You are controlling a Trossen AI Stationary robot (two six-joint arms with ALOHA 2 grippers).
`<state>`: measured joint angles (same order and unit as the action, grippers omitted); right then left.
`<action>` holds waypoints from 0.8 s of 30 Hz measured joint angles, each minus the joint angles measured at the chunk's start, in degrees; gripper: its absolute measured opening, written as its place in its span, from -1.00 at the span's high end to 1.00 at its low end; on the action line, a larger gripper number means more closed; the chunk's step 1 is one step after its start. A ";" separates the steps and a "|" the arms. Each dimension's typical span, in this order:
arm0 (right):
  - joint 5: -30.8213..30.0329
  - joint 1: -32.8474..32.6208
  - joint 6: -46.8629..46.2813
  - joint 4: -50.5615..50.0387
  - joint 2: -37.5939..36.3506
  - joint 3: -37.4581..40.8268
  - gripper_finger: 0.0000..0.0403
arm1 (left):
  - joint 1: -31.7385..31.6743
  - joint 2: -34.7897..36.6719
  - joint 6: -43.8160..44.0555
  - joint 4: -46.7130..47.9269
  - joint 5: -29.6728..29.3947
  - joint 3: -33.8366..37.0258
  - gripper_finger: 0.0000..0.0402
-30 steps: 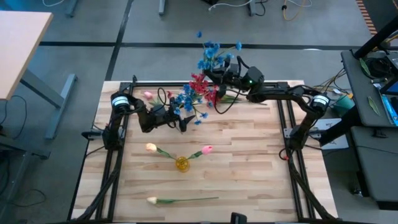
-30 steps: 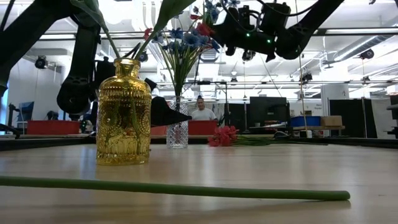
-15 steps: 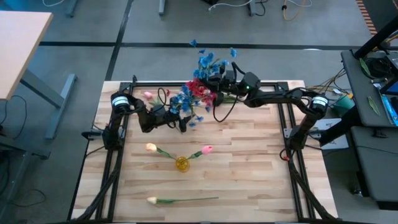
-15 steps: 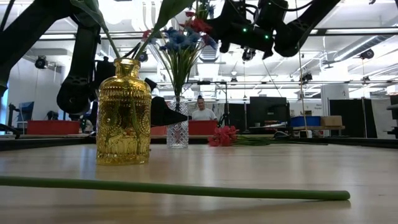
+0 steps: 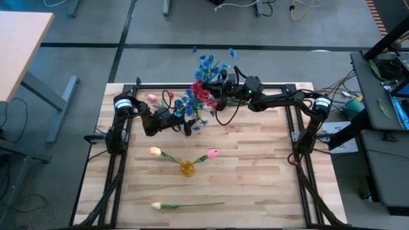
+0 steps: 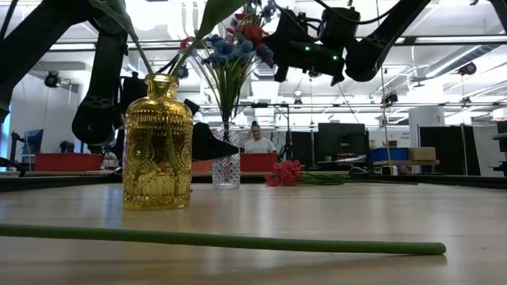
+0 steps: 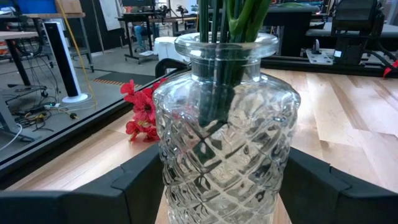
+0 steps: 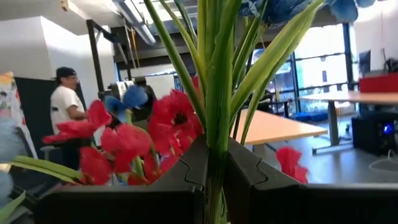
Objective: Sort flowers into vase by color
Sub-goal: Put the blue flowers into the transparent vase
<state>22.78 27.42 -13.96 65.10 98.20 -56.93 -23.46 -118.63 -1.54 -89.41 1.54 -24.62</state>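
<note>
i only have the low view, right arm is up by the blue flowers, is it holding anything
Observer: Yes. In the right wrist view the right gripper is shut on green stems of a bunch with blue and red blossoms.
Operator: is left arm on the clear vase
Observer: Its fingers sit on either side of the clear vase; I cannot tell if they touch.
Operator: anything loose behind that vase
Observer: A red flower lies on the table beyond it.
</note>
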 joint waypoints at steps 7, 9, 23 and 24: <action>0.11 -0.04 -1.13 0.86 0.24 0.07 0.89 | 0.00 0.00 0.39 0.25 -0.02 0.00 -0.25; -0.15 -0.04 -0.79 1.28 0.24 0.07 0.89 | 0.00 0.00 0.52 0.27 -0.02 0.00 -0.25; -0.34 -0.02 -0.67 7.11 6.16 0.17 0.89 | 0.02 0.01 0.57 0.42 -0.02 0.00 -0.25; 0.07 -0.02 -0.23 7.05 6.20 0.17 0.89 | 0.00 0.00 0.57 0.44 -0.02 0.00 -0.25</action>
<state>22.86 27.40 -14.18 72.14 104.40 -56.75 -23.46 -118.63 -0.97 -88.97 1.52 -24.62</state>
